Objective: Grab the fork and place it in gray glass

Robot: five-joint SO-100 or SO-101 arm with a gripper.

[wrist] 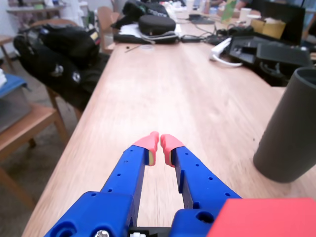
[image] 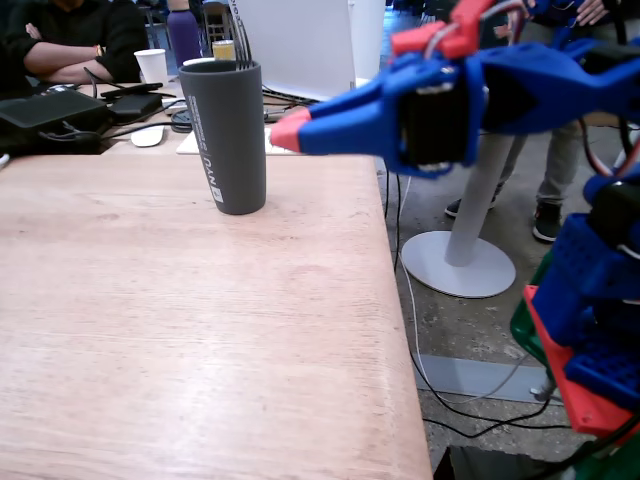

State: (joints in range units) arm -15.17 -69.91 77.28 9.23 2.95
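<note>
The gray glass (image: 224,137) stands upright on the wooden table (image: 150,330), tall and dark with white lettering down its side. Thin dark prongs (image: 241,42) rise from its rim and look like the fork's tines; the rest of the fork is hidden inside. In the wrist view the glass (wrist: 288,128) is at the right edge and no fork shows. My blue gripper (image: 287,131) with red tips hovers just right of the glass near its upper half. In the wrist view the gripper (wrist: 159,143) is shut with nothing between its tips.
A white paper cup (image: 152,65), a purple bottle (image: 183,30), a mouse and dark gear crowd the far end, by a seated person (image: 70,40). The table's right edge (image: 392,330) drops to floor with cables and a white pedestal base (image: 455,262). Black bags (wrist: 59,49) sit on chairs.
</note>
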